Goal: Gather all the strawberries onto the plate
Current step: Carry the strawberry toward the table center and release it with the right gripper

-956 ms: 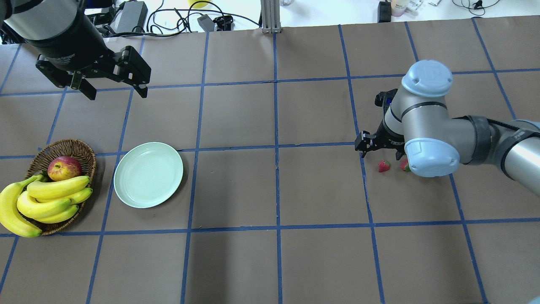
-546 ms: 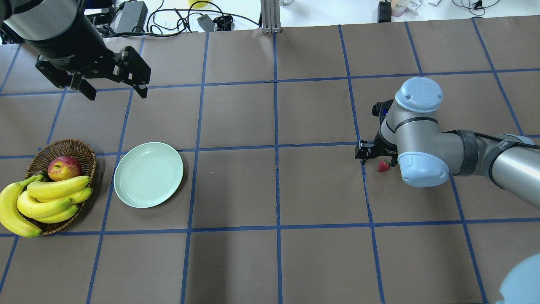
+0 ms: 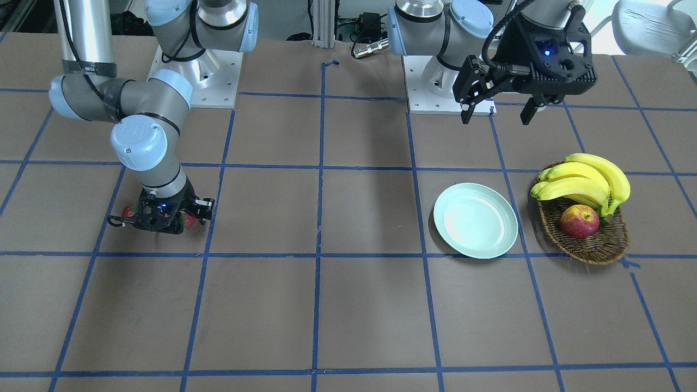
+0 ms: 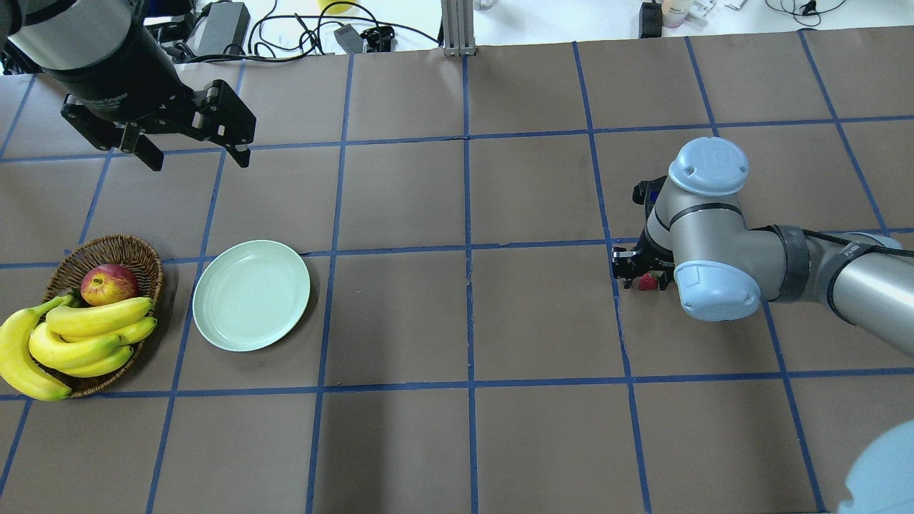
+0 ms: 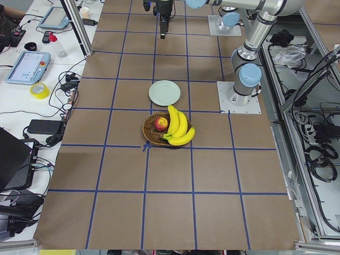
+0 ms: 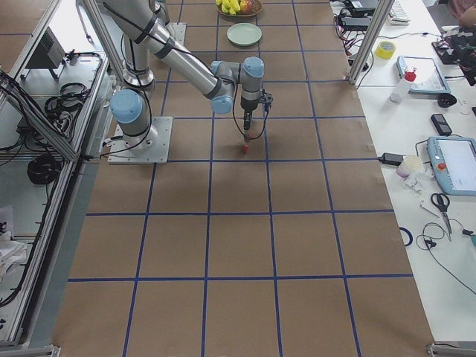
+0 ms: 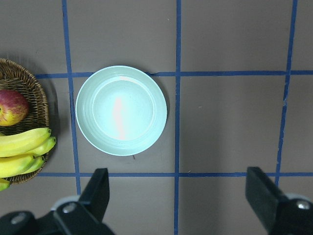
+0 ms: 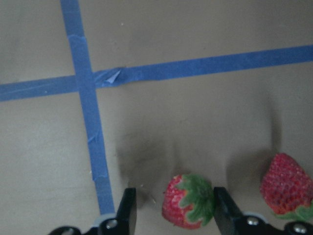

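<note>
**A:** What are you seeing, starting on the left?

**B:** I'm watching the left gripper (image 4: 198, 158) hanging high over the worktop (image 4: 400, 321), jaws spread wide, carrying nothing. Nearer the robot, the basket (image 4: 114, 250) is holding bananas (image 4: 78, 335) and an apple (image 4: 108, 284), and the plate (image 4: 251, 295) is lying just beside it.

**A:** And the right side?

**B:** I'm looking at the right gripper (image 8: 177, 213) down at the worktop, partly open. Its fingers (image 8: 126, 210) are bracketing one strawberry (image 8: 188, 201) without clamping it; a gap is showing on one side. A second strawberry (image 8: 286, 183) is lying just beside it, outside the fingers, well apart from the plate.
</note>
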Motion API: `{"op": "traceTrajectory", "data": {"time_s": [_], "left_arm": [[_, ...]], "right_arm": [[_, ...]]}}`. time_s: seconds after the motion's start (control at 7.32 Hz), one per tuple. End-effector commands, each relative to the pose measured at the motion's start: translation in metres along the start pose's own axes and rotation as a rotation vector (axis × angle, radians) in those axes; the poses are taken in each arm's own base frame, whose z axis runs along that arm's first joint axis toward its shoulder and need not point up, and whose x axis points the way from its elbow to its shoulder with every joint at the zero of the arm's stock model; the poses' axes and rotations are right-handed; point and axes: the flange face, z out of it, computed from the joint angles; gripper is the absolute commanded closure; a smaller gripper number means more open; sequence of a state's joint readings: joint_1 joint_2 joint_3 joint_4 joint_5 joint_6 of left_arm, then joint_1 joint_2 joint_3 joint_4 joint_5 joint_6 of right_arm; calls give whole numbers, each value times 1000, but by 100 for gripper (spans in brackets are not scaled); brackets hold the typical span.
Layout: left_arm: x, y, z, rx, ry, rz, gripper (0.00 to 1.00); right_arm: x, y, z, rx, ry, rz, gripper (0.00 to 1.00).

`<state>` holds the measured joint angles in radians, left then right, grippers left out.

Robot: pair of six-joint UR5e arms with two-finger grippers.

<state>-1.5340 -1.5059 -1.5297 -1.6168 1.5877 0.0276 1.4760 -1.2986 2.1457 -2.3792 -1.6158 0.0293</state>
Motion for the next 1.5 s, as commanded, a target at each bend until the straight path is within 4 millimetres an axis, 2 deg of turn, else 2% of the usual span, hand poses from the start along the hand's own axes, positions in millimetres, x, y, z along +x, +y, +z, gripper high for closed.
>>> {"op": "traceTrajectory", "data": {"time_s": [0.0,0.27,0.41,0.68,0.82,0.96,1.23,1.37], "left_arm": [[0,0,0,0,0,0,0],[0,0,1,0,2,0,0],[0,0,1,0,2,0,0],[0,0,1,0,2,0,0],[0,0,1,0,0,0,0],[0,0,0,1,0,1,0],[0,0,-1,1,-2,6,0],[-1,0,0,0,-2,5,0]], "right_arm": [[5,-3,-6,10,-4,14,100],[-4,-13,-27,25,-26,53,100],[-38,-11,-40,13,-88,115,100],[-132,3,-64,38,-154,170,100],[-168,10,-70,27,-198,207,100],[-200,14,-66,11,-212,224,100],[-281,19,-48,-6,-215,232,100],[-313,17,-51,-12,-248,219,100]]}}
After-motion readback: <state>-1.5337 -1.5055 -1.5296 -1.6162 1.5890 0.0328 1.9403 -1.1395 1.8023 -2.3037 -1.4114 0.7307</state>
